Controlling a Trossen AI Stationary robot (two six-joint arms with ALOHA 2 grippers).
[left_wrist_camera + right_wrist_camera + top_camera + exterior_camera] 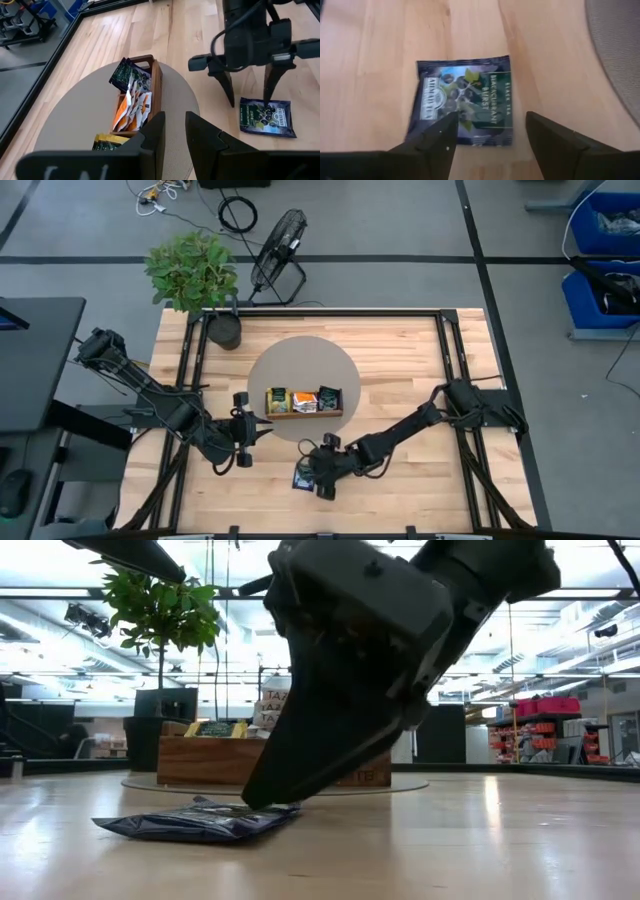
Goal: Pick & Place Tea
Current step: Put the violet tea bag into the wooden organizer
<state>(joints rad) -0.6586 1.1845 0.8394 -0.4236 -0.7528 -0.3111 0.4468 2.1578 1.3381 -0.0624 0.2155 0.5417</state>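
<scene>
One dark navy tea sachet (300, 479) (465, 102) lies flat on the wooden table, near its front edge. My right gripper (312, 468) (490, 125) is open and slants down over it: one finger is over the sachet, the other is beside its edge. The long wooden tray (303, 414) (156, 75) sits on a round grey mat (300, 355). Standing in it are yellow-green (277, 400), orange-and-white (303, 400) and navy (329, 398) sachets. My left gripper (262, 428) (175, 125) hovers left of the tray, open by a narrow gap and holding nothing. My right gripper comes at the navy sachet from above, slanting. One fingertip (255, 800) is over the middle of the sachet, and the other fingertip (545, 135) stands over bare table beside it. Nothing is pinched. The sachet lies flat on the table.
A potted plant (225, 330) stands at the table's far left corner. A black fan (278, 250) sits on the floor beyond the table. Black frame rails (452, 380) run along the table's left and right sides. Bare wood lies to the right of the mat.
</scene>
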